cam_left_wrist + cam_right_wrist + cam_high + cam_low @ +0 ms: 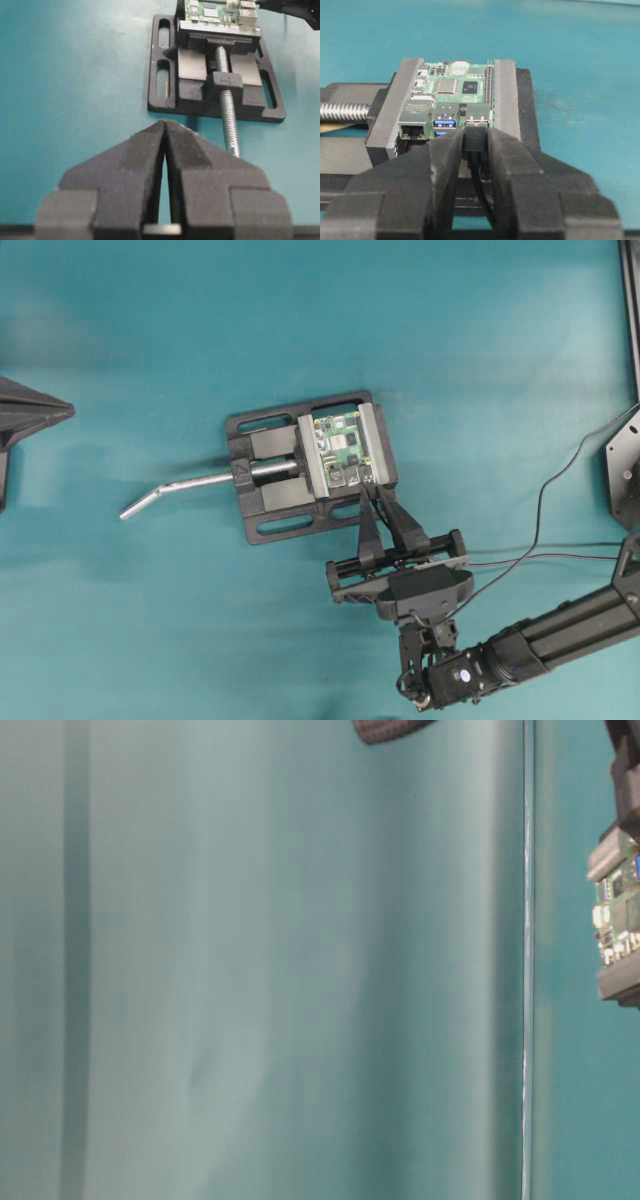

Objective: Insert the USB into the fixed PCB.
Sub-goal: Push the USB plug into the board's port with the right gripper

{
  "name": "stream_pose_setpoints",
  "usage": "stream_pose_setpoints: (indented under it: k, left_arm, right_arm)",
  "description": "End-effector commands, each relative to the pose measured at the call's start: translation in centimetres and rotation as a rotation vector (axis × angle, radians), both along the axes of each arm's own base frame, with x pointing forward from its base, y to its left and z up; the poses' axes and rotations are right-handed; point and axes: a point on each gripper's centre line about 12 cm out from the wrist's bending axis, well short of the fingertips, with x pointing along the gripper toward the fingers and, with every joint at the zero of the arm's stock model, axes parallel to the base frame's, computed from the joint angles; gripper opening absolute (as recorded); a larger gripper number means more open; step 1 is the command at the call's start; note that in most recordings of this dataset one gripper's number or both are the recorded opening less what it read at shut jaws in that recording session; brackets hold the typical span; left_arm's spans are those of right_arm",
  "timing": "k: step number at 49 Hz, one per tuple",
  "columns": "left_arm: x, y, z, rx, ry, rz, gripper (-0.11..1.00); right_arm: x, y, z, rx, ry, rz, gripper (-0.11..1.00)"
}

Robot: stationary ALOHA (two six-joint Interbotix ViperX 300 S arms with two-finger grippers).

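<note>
Overhead, right tool (372, 492) reaches up from the lower right, tips at the near edge of the fixed PCB (343, 448), which sits clamped in the black vise (310, 465) on the teal tabletop (150, 620). Right wrist view: jaws pinch the USB (476, 138) against a port. Left wrist view: left tool (165, 150) pressed closed, empty, well apart.

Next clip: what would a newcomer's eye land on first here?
The green fixed PCB, clamped in a black vise mid-table with a bent silver handle sticking out to the left. Next, the right hand pinching the USB right at the board's front ports. The left hand sits shut, well back from the vise.
</note>
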Motion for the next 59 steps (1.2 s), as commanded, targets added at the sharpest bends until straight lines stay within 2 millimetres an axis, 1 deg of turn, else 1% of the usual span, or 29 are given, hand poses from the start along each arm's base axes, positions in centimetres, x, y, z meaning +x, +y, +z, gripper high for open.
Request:
stream_pose_setpoints:
  k: [1, 22, 38, 46, 59]
  left_arm:
    - [0.2, 0.0, 1.2, 0.006, -0.025, -0.001, 0.01]
    - [0.2, 0.0, 1.2, 0.006, -0.025, -0.001, 0.01]
    - [0.2, 0.0, 1.2, 0.006, -0.025, -0.001, 0.01]
    - [0.3, 0.0, 1.2, 0.006, -0.027, -0.001, 0.01]
    - [0.2, 0.0, 1.2, 0.006, -0.025, -0.001, 0.01]
  right_arm:
    - [1.0, -2.7, 1.0, 0.006, -0.03, -0.062, 0.21]
    - [1.5, -3.7, 1.1, -0.013, -0.038, -0.064, 0.21]
    - [1.4, -3.7, 1.0, -0.014, -0.032, -0.061, 0.21]
    - [1.3, -3.2, 1.1, -0.011, -0.034, -0.05, 0.21]
    - [0.6, -1.5, 0.7, 0.022, -0.02, -0.042, 0.21]
